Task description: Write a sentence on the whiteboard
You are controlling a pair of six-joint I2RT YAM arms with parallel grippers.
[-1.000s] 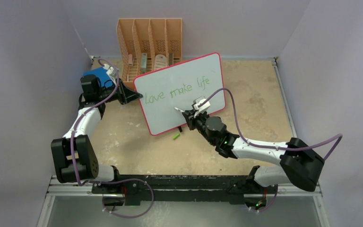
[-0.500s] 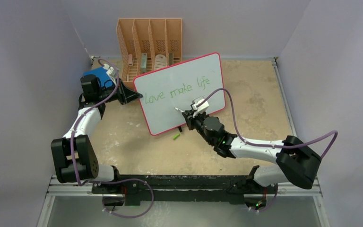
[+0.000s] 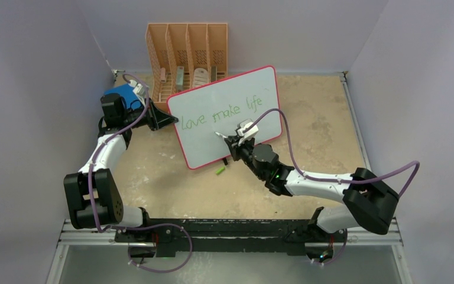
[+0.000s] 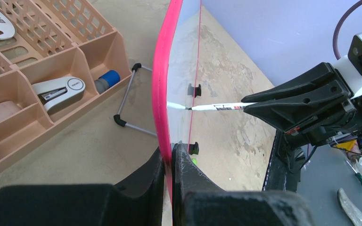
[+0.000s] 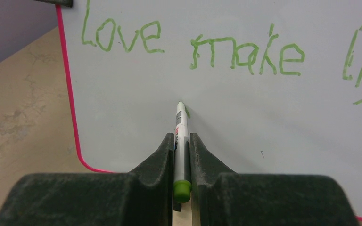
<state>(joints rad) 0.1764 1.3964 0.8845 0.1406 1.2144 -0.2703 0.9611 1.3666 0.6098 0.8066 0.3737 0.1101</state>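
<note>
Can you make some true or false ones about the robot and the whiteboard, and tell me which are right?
1. The right gripper holds a marker with its tip on the whiteboard. True.
2. The writing is red. False: it is green.
3. The left gripper pinches the whiteboard's pink rim. True.
4. The whiteboard lies flat. False: it stands up on its edge.
5. The writing reads "love make life". True.
</note>
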